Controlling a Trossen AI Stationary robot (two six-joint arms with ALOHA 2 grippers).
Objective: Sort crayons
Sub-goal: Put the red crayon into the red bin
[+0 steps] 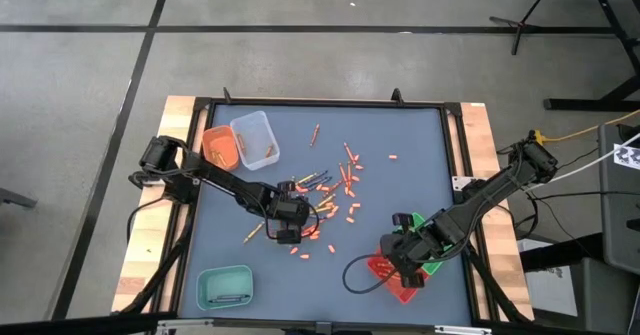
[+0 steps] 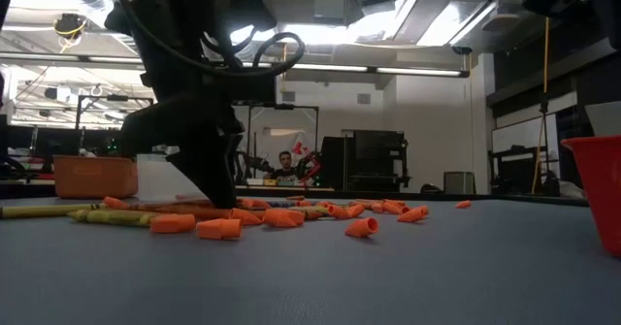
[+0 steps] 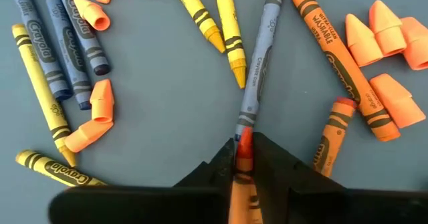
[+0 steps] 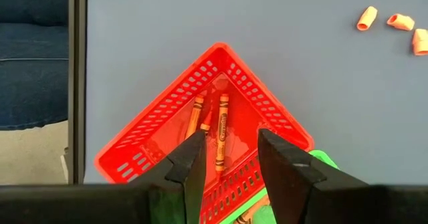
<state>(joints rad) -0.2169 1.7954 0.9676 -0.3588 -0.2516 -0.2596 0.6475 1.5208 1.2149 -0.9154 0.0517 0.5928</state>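
Nearest my left wrist camera, the left pincer (image 3: 242, 162) is closed narrow on 1 orange-red crayon (image 3: 243, 150), its tip just poking out between the 2 dark fingers, down on the grey desk (image 3: 160, 103). Just beyond that tip lies a grey-blue crayon (image 3: 259, 57) with "Crayola" on its wrapper. To one side I read "WASHABLE" on an orange crayon (image 3: 338, 63), and a shorter orange one (image 3: 331, 134) lies near it. 2 yellow crayons (image 3: 217, 23) sit side by side farther on, 2 more yellow ones (image 3: 40, 83) and 3 blue-grey ones (image 3: 63, 37) lie off at the other side, also marked "Crayola". Loose orange pencil-cap erasers (image 3: 384, 33) are scattered around.

From above, this pincer sits in the middle of the crayon pile (image 1: 325, 195) at the desk's centre.

The right pincer (image 4: 231, 167) hangs with its fingers part open, holding nothing, over the red tray (image 4: 154, 134), which has 3 orange crayons (image 4: 221, 130) lying in it. A green tray (image 4: 321, 162) peeks from beneath.

Farther off stand an orange tray (image 1: 219, 147), a clear tray (image 1: 254, 138) and a teal tray (image 1: 225, 286).
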